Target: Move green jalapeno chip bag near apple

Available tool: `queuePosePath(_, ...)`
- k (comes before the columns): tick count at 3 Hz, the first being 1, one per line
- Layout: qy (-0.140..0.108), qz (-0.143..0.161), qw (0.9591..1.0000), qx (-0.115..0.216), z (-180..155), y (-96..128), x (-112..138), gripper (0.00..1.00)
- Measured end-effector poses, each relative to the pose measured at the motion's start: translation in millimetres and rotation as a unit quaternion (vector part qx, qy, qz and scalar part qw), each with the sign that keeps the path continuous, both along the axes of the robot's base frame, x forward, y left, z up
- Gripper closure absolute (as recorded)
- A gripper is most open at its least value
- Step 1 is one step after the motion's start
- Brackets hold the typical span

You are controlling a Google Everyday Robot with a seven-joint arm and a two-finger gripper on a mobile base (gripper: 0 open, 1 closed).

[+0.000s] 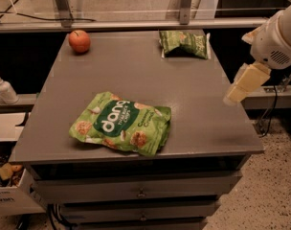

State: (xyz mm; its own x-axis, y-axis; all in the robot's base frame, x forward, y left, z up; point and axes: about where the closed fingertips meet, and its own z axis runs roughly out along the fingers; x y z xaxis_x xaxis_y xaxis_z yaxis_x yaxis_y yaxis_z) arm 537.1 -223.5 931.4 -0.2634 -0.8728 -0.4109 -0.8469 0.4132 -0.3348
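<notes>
The green jalapeno chip bag [184, 43] lies at the far right of the grey table top [136, 75], small and glossy with pale edges. The apple [79, 41], red-orange with a dark stem, sits at the far left corner. My gripper [246, 83] hangs at the right edge of the table, pale yellow below the white arm [279, 37], well in front of and to the right of the chip bag. It touches nothing.
A large light-green "dang" bag [120, 123] lies near the table's front edge. Drawers [140, 193] sit under the top. A soap dispenser [4, 87] stands on a low shelf at left. A metal rail [126, 24] runs behind the table.
</notes>
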Motion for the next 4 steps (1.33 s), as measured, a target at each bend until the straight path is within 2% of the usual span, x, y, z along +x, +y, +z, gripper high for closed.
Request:
queuePosePath(1, -0.032, -0.036, 0.9986, 0.019, -21.0, -9.3, 62.7, 0.0)
queuePosePath(2, -0.032, -0.036, 0.9986, 0.019, -21.0, -9.2, 62.7, 0.0)
queuePosePath(3, -0.048, -0.035, 0.9978, 0.028, -17.9, -4.7, 67.8, 0.0)
queuePosePath(4, -0.078, -0.04, 0.9944, 0.061, -18.6, 2.9, 94.6, 0.0)
